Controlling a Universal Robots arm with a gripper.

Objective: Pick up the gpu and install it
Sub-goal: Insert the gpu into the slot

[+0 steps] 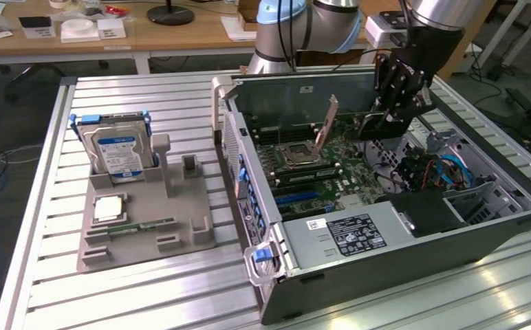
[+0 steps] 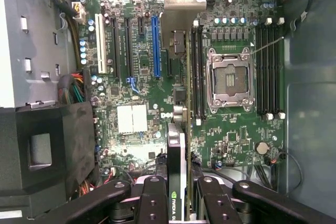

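Fingers clamp the gpu on edge above the motherboard

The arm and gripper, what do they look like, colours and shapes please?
The arm is silver metal tubing with pale blue joint caps, and black cables hang beside it. The gripper is black, its fingers made of flat linked bars with round bolts.

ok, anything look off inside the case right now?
The gpu, held edge-on in the gripper, hangs by the memory slots, not over the blue slot. In the exterior view it leans. Nothing looks damaged.
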